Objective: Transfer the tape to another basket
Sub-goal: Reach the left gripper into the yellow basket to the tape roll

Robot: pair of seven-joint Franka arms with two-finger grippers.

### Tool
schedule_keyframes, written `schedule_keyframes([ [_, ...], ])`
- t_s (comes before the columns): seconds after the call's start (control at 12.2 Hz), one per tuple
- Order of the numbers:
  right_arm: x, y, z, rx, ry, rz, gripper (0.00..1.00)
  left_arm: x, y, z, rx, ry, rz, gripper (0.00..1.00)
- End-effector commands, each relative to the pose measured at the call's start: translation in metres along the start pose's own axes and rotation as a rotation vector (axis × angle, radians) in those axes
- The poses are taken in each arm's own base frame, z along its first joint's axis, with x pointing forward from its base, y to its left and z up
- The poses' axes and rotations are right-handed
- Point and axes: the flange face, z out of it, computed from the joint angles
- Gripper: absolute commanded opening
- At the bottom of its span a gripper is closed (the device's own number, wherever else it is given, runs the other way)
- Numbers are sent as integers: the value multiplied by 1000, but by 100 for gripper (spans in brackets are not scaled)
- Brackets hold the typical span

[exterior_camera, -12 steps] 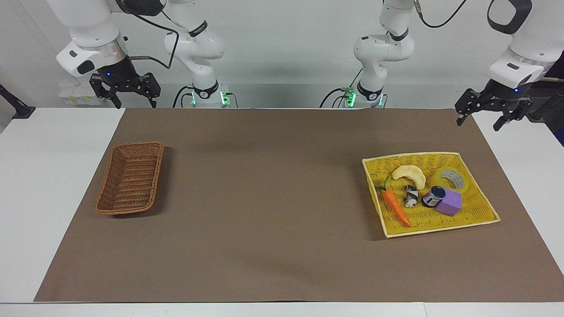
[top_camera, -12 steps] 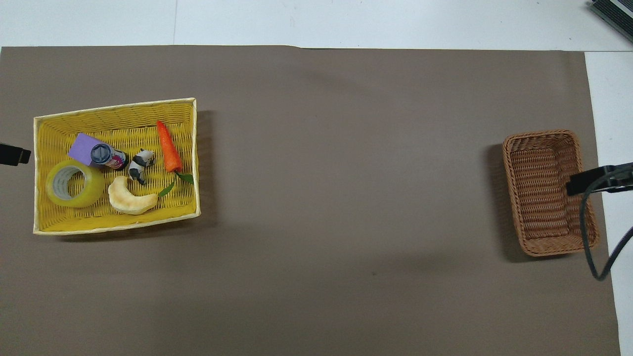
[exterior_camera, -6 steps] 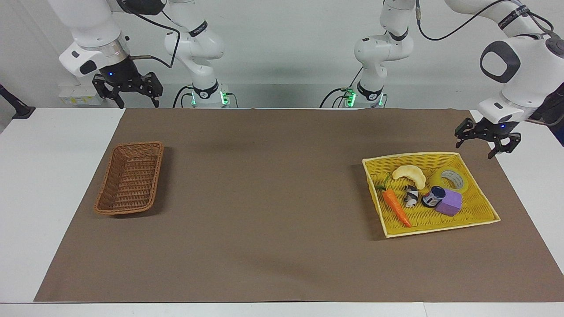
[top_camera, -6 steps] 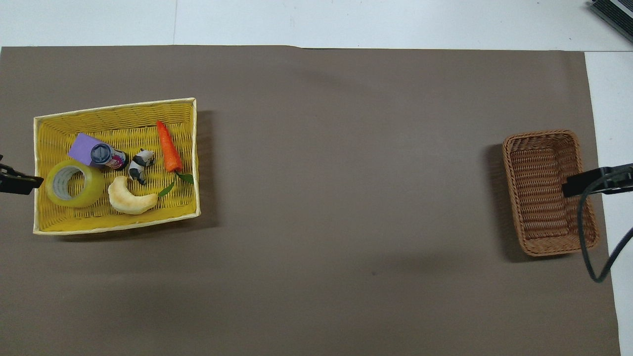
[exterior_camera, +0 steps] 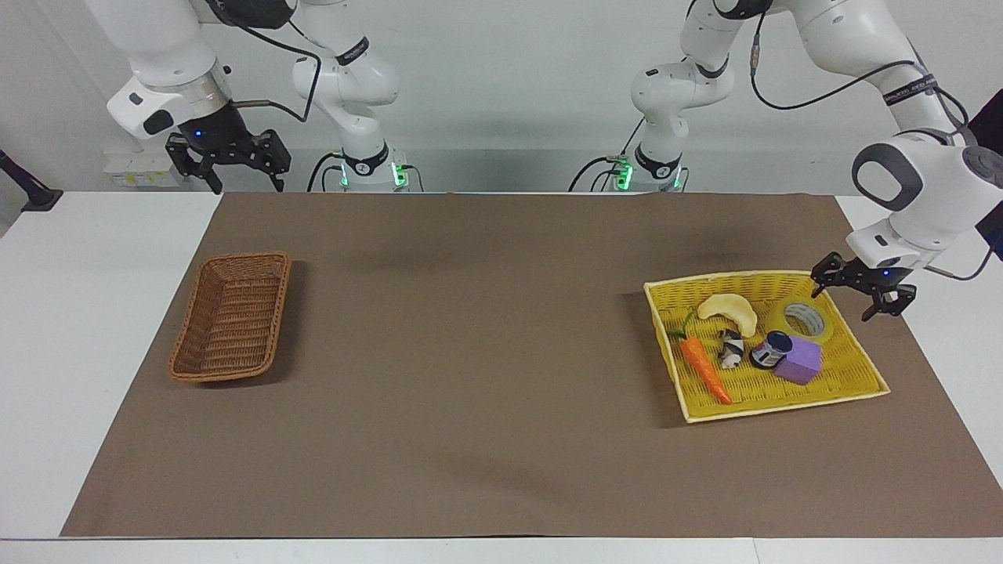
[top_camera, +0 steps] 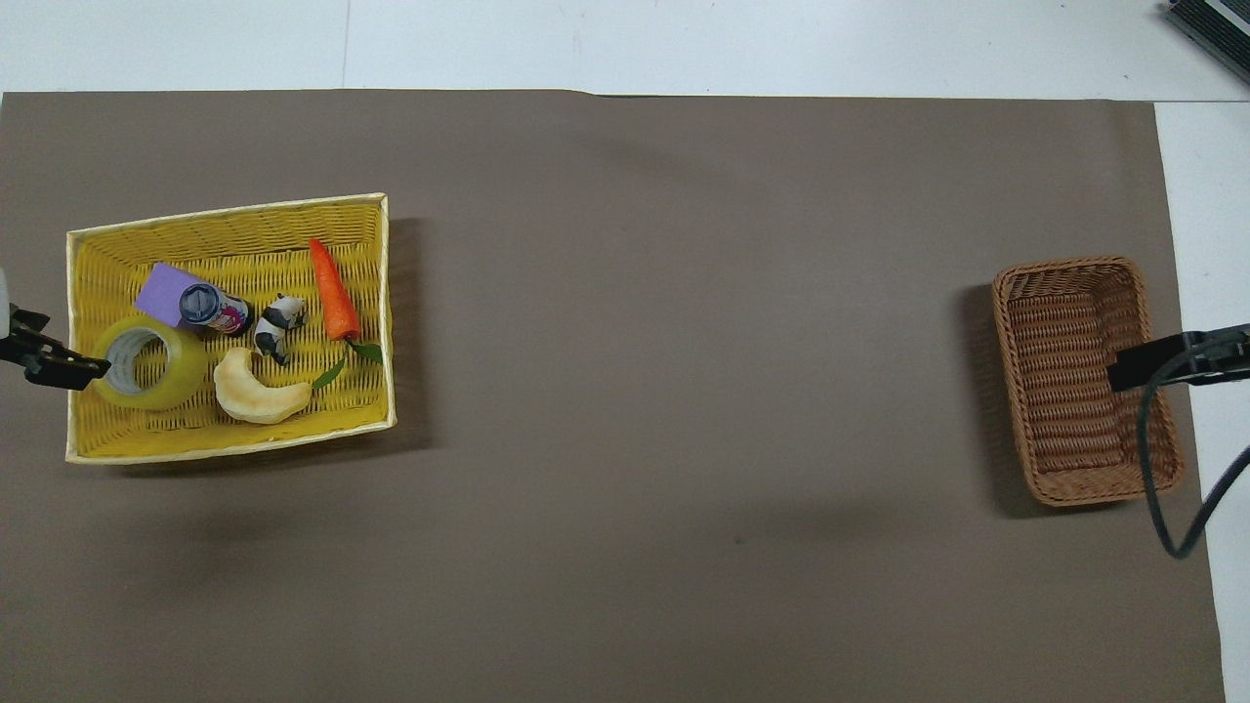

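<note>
The yellow tape roll lies flat in the yellow woven tray at the left arm's end of the table; it also shows in the overhead view, in the tray. My left gripper is open and empty, low over the tray's rim just beside the tape; in the overhead view one fingertip overlaps the tape's edge. The empty brown wicker basket stands at the right arm's end. My right gripper is open and empty, and it waits high near the basket.
Beside the tape in the tray lie a purple block, a small dark-capped bottle, a black-and-white toy animal, a toy carrot and a pale crescent bread. A brown mat covers the table.
My left gripper has come down and moved in toward the tape, from high off the tray's corner to low over its rim. The right arm has barely moved.
</note>
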Motion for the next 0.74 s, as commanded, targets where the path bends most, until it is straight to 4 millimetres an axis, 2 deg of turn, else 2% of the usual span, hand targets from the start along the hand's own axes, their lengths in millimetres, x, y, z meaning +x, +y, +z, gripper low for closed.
schedule_keyframes([
  [0.0, -6, -3, 1, 14, 16, 20, 100, -5, 0, 17, -14, 6, 39, 100],
  [0.33, -6, -4, 1, 14, 16, 19, 100, -11, 11, 38, -27, -5, 47, 98],
  [0.57, -6, -4, 2, 14, 13, 19, 100, -6, 18, 45, -20, -3, 59, 85],
  [0.66, -6, -4, 2, 14, 13, 19, 100, -4, 19, 46, -11, 2, 62, 78],
])
